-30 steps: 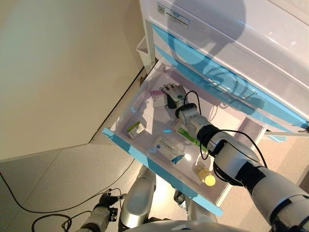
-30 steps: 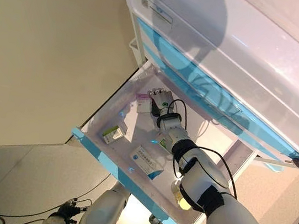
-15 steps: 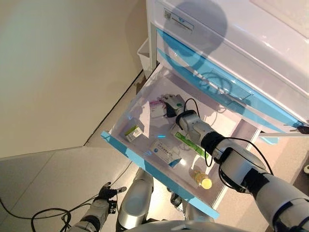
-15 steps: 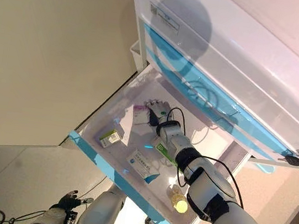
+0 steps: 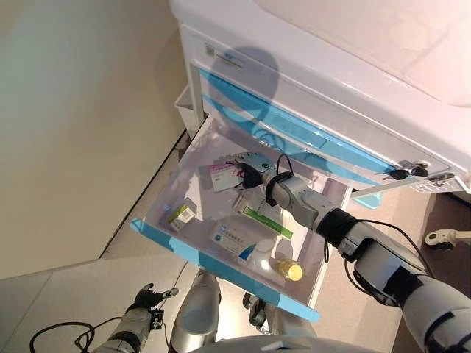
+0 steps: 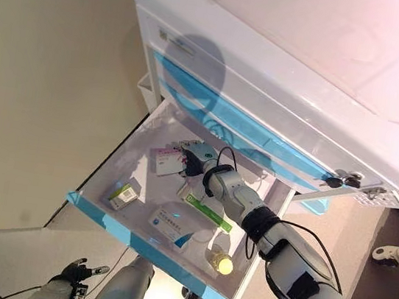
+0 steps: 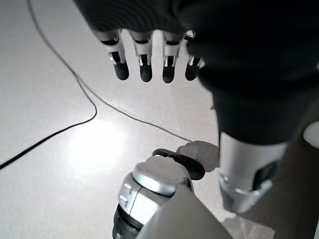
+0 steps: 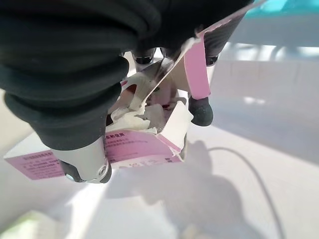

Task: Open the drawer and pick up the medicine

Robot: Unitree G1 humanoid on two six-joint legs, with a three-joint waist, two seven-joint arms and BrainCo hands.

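Note:
The drawer (image 5: 221, 261) of the white and blue cabinet stands pulled open. My right hand (image 5: 250, 166) is inside it, fingers and thumb curled round a pink and white medicine box (image 5: 224, 176) with a torn flap; the box also shows in the right wrist view (image 8: 149, 144), held a little above the drawer floor. My left hand (image 5: 143, 298) hangs low near the floor, fingers straight and empty, as the left wrist view (image 7: 149, 64) shows.
In the drawer also lie a small green and white box (image 5: 179, 215), a white and blue box (image 5: 232, 237), a long green and white box (image 5: 265, 219) and a yellow-capped bottle (image 5: 288, 269). A black cable (image 7: 60, 99) runs over the floor. A wall stands at the left.
The camera has shifted, so the whole cabinet sits differently in view. My right hand has closed on the pink box and raised it slightly off the drawer floor.

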